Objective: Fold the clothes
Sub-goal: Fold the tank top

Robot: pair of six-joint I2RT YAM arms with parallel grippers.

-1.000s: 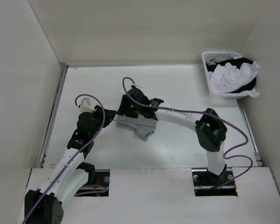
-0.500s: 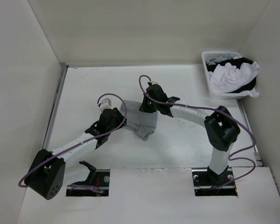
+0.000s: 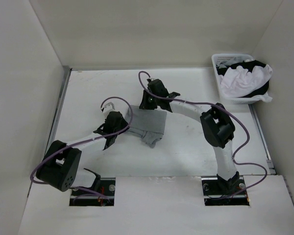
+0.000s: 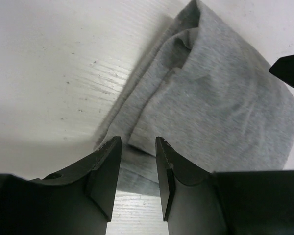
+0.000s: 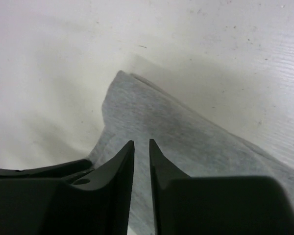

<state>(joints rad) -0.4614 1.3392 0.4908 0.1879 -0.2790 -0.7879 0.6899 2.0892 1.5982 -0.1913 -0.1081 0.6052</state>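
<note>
Top external view is showing the tank top [image 3: 149,126] lying as a folded grey bundle near the middle of the table [image 3: 196,152]. Its longer side is running roughly left to right, and a small lobe is poking toward the near edge. The left gripper [image 3: 121,128] is sitting at the bundle's left edge and the right gripper [image 3: 147,105] is hovering at its far edge, so each arm is close on its own side.

From the left wrist, the jaws are standing apart with a clear gap. The layered edge of the fabric is lying just ahead of and beneath them, nothing pinched, and the rest is spreading away to the right. From the right wrist, the jaws are standing almost together, showing only a thin slit, and pointing at a flat corner of the cloth. Whether they are nipping any fabric I cannot tell.

Judging from this, the next fold is calling for the left arm to take that left edge and carry it rightward along the long axis.
</note>
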